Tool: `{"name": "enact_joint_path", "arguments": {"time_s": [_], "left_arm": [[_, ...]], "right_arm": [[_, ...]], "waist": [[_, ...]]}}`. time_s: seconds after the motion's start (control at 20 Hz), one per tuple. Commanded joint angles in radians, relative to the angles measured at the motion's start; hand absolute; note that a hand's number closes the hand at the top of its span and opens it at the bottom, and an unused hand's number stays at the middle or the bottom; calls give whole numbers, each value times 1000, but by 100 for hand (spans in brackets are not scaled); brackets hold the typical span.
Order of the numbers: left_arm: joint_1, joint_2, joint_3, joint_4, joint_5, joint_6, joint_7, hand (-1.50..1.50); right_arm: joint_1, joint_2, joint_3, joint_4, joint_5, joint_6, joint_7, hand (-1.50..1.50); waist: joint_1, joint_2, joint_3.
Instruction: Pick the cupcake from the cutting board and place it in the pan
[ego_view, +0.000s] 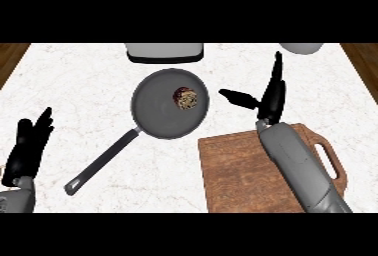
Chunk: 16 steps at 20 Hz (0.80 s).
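Head view: cupcake already sits in the pan, right hand open beside it

Head view shows the cupcake lying inside the pan, a little toward the pan's far right part, just to the left of the right hand. The cutting board lies below that hand, under its forearm, and carries nothing that can be seen.

Judging from how things lie, the placing step looks done: the cupcake is off the board and rests on the pan's floor, apart from any finger. What remains is most likely only to draw the right arm away. That move calls for lifting clear without brushing the pan's rim, which lies close to the left of the thumb, so the pan and its handle are not nudged.

The right hand is spread wide. Its fingers point straight up the counter, away from the robot, and the thumb sticks out to the left toward the pan. It holds nothing and touches neither the cupcake nor, as far as can be told, the pan's rim; a narrow strip of counter shows between thumb and rim.

The left hand shows at the lower left edge, well to the left of the pan's handle, fingers straight and up, resting and empty.
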<state>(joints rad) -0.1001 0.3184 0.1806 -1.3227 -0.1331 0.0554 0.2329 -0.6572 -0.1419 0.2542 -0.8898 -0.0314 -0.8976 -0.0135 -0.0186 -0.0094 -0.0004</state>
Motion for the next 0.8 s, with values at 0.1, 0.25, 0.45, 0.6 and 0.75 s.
{"name": "enact_joint_path", "arguments": {"time_s": [0.1, 0.25, 0.45, 0.6, 0.75], "left_arm": [[-28, 51, 42, -10, 32, -41, 54, 0], [-23, 11, 8, -34, 17, -29, 72, 0], [2, -1, 9, -69, 4, -6, 58, 0], [-27, 10, 9, -2, -6, -30, 29, 0], [3, -21, -5, -28, -25, -18, 12, 0]], "right_arm": [[304, -163, 35, -363, -27, 127, 43, -150], [392, -292, 5, -532, -41, 184, 123, -150], [611, -391, -23, -760, -74, 233, 141, -150], [686, -431, -97, -841, -89, 281, 113, -150], [751, -395, -107, -903, -31, 278, 136, -150]], "waist": [[-11, 0, 0], [-7, 2, 0], [-8, 1, 0], [2, 6, 0], [12, 8, 0]]}}
